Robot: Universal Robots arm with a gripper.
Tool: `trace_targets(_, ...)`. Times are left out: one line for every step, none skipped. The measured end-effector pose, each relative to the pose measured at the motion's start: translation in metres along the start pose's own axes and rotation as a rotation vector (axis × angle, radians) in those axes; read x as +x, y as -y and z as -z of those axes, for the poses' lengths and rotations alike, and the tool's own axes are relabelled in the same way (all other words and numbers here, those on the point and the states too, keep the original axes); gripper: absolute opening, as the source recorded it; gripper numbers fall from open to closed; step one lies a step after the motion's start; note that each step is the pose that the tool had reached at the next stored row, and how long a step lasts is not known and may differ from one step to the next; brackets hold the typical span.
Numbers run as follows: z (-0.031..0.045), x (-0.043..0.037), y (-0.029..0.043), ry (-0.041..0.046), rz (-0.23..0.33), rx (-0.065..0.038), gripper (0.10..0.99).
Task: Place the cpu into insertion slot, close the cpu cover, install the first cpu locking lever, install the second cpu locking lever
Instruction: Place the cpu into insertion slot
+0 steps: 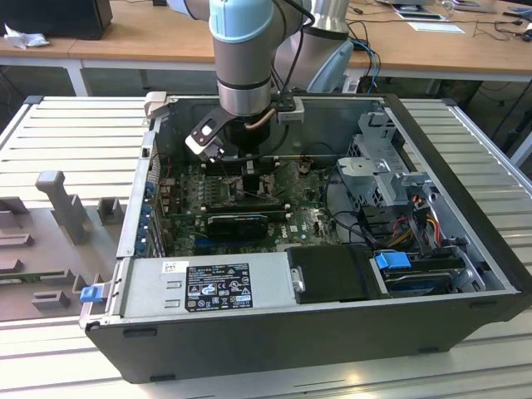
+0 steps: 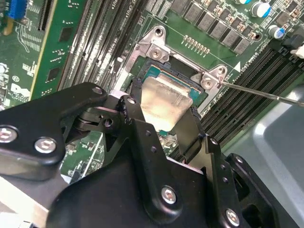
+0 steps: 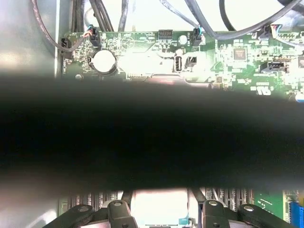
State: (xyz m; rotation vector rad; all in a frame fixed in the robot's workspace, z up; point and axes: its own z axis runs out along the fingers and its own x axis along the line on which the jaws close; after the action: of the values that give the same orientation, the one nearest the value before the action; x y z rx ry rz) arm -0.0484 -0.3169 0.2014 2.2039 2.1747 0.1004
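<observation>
Right over the insertion slot (image 2: 180,71), the fingers (image 2: 135,116) sit open around the cpu (image 2: 164,102) at two opposite edges; the slot's uncovered part lies just beyond them.

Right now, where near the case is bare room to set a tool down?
Bare: the slatted table on the exterior view's right of the case. On that view's left stand grey fixtures. Inside is crowded: the gripper is open around the cpu at the socket, cables beside.

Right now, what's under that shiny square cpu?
The insertion slot lies under the cpu; its dark rim peeks out past the cpu's edges. The cpu covers the slot's middle, so that is hidden.
</observation>
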Motion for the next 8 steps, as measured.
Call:
trace_targets(-0.0004, 0.0, 0.0001, 0.0006, 0.0, 0.0, 0.529)
trace_targets(-0.0006, 0.0001, 0.0, 0.0012, 0.0, 0.0, 0.529)
trace_targets(-0.0006, 0.0001, 0.0, 0.0019, 0.0, 0.0, 0.529)
trace_targets(-0.0007, 0.0001, 0.0, 0.0022, 0.0, 0.0, 0.529)
trace_targets(-0.0008, 0.0002, 0.0, 0.0025, 0.0, 0.0, 0.541)
trace_targets(-0.0007, 0.0001, 0.0, 0.0032, 0.0, 0.0, 0.541)
trace_targets(-0.0006, 0.0001, 0.0001, 0.0037, 0.0, 0.0, 0.604)
trace_targets(-0.0006, 0.0001, 0.0, 0.0041, 0.0, 0.0, 0.604)
